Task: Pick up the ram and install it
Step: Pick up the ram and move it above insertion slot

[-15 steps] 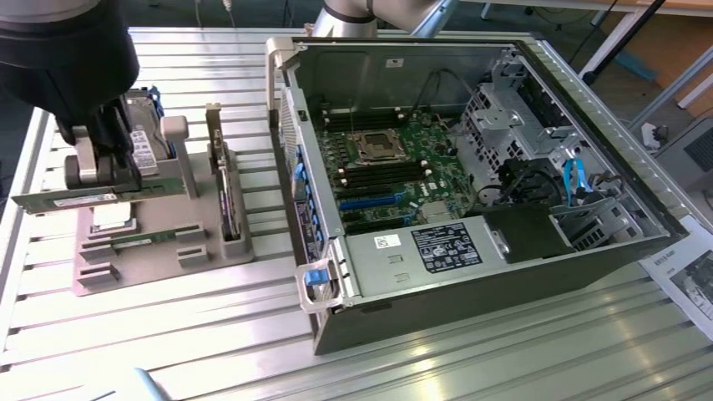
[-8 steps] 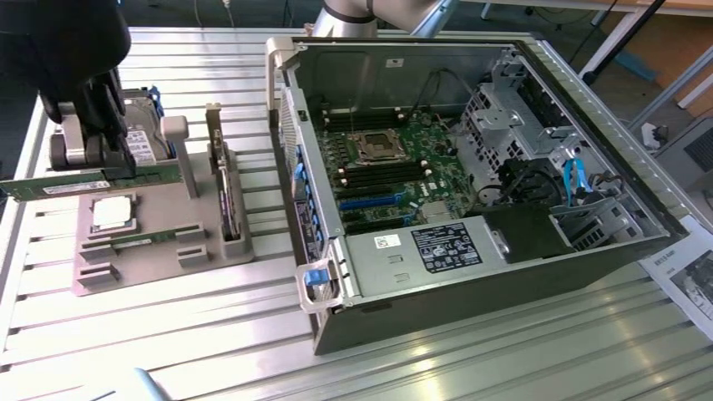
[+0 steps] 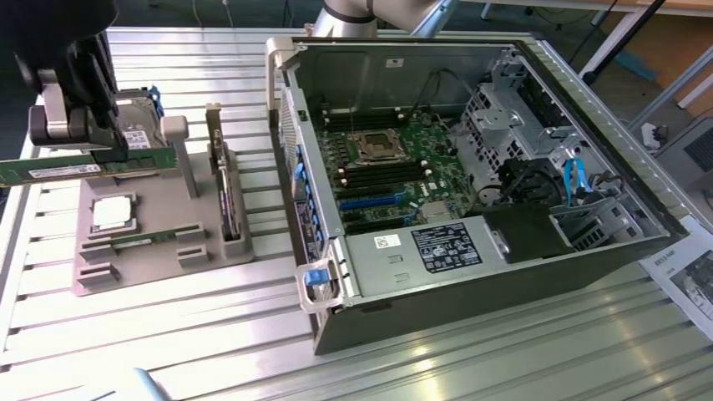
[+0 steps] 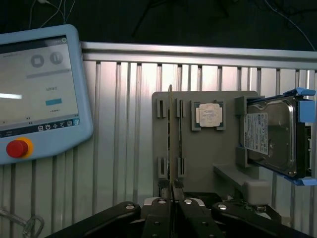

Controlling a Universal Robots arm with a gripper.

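Now | hand (image 4: 171,202): nearly closed | pinching ram (image 3: 50,170) | over grey holder (image 3: 156,225)

Layout, all ref the fixture (image 3: 162,205), which sits on the table (image 3: 446,359). On the fixture: processor (image 3: 113,213) in a recess around the middle; hard drive (image 3: 139,125) standing at the far end in the exterior view; second ram (image 3: 145,241) in slots on the processor's side away from the hard drive; expansion card (image 3: 227,196) on edge along the side at the exterior view's right. Gripper (image 3: 78,159) over the hard-drive end, ram (image 3: 45,171) clamped in it, above the fixture and overhanging its edge at the exterior view's left. PC case (image 3: 502,296) just beside the fixture, past the card side. Teach pendant (image 4: 34,94) on the table off the end opposite the hard drive, apart from the fixture.
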